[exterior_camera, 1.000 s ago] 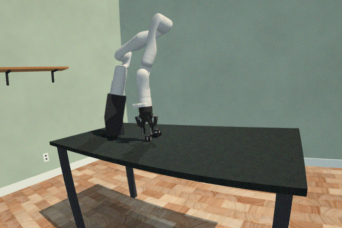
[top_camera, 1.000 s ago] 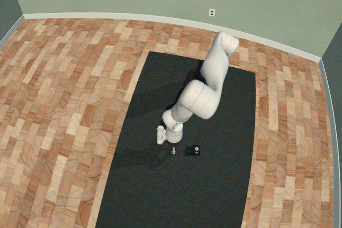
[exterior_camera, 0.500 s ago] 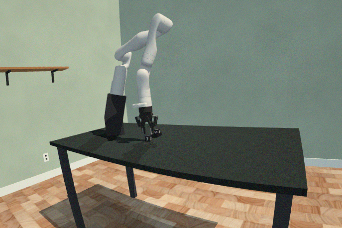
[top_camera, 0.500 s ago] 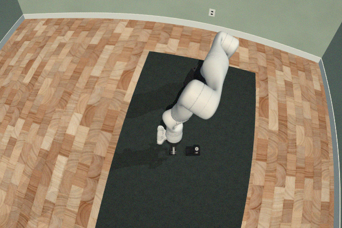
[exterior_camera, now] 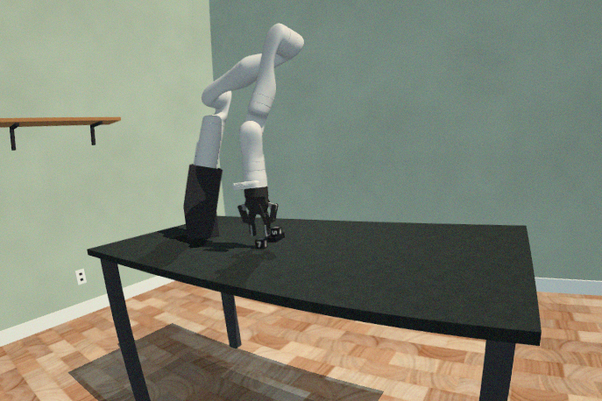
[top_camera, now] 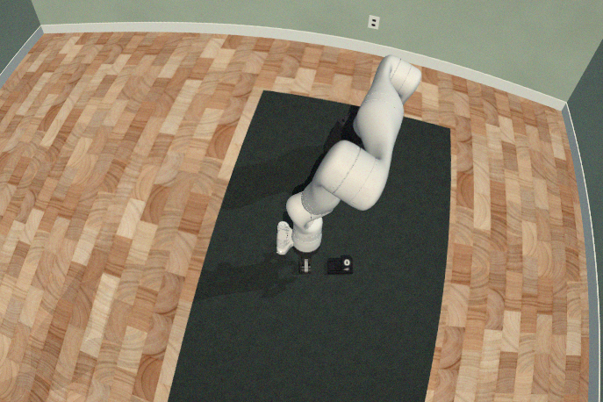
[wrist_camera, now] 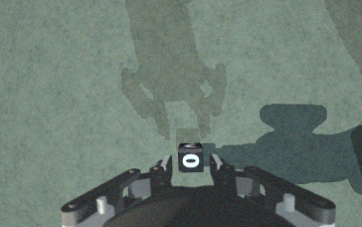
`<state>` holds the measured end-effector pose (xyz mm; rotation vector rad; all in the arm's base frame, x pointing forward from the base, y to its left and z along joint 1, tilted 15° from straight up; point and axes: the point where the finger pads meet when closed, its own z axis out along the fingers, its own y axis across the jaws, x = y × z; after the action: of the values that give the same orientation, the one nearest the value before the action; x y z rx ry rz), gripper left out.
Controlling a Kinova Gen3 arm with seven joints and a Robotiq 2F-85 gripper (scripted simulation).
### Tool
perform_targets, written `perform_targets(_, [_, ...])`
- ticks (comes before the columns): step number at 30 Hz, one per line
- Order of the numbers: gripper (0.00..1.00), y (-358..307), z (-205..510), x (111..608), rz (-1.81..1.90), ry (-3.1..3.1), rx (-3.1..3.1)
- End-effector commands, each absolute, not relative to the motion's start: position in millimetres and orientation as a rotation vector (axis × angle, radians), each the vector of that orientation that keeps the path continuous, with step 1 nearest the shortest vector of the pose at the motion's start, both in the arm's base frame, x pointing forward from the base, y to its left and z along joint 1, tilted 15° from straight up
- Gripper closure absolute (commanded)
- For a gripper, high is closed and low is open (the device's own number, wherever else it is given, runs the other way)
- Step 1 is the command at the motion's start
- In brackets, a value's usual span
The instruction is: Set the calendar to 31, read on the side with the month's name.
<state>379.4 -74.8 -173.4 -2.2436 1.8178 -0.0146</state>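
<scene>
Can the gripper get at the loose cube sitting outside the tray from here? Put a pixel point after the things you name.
Probably yes. The gripper (top_camera: 305,265) (exterior_camera: 259,234) (wrist_camera: 191,163) is open above the loose cube (top_camera: 299,269) (exterior_camera: 260,243) (wrist_camera: 191,159), with a gap on either side in the wrist view. The tray (top_camera: 333,271) stands off to one side, seemingly out of the way.
</scene>
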Motion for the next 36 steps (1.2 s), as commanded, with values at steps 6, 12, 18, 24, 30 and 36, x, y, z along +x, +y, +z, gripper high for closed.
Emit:
perform_targets(6, [0.54, -75, -175, 380, -0.016, 1.818, -2.243])
perform_targets(12, [0.54, -74, -180, 381, -0.016, 1.818, -2.243])
perform_targets(18, [0.54, -72, -190, 383, -0.016, 1.818, -2.243])
perform_targets(24, [0.54, -70, -198, 384, -0.016, 1.818, -2.243])
perform_targets(30, [0.54, -70, -200, 385, -0.016, 1.818, -2.243])
perform_targets(36, [0.54, -70, -200, 385, -0.016, 1.818, -2.243])
